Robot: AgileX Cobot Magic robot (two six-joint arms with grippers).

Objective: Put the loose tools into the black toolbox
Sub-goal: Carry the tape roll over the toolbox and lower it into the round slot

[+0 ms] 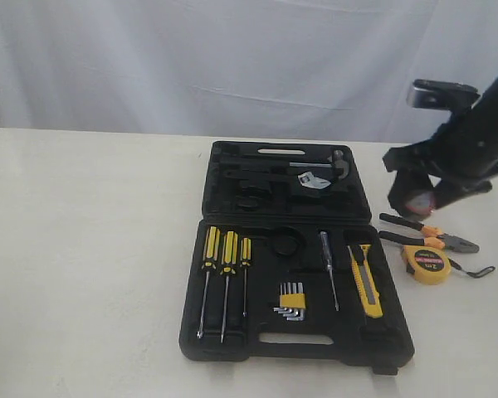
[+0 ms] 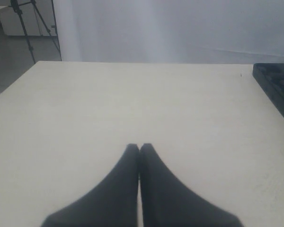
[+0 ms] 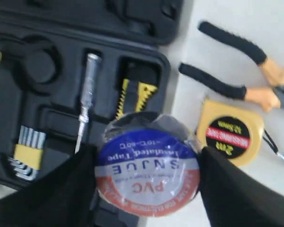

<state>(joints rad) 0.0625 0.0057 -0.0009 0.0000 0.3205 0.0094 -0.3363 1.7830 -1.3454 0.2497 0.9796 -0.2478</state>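
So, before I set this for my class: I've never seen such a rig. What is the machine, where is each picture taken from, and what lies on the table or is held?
It is a robot with two arms, each ending in a two-fingered gripper. One picture comes from a camera off the arms; the other two from cameras on the wrists. On the table an open black toolbox holds screwdrivers, a hex key set and a utility knife. Pliers and a tape measure lie beside it. The right gripper clamps a tape roll; the left gripper is shut on nothing, over the table.
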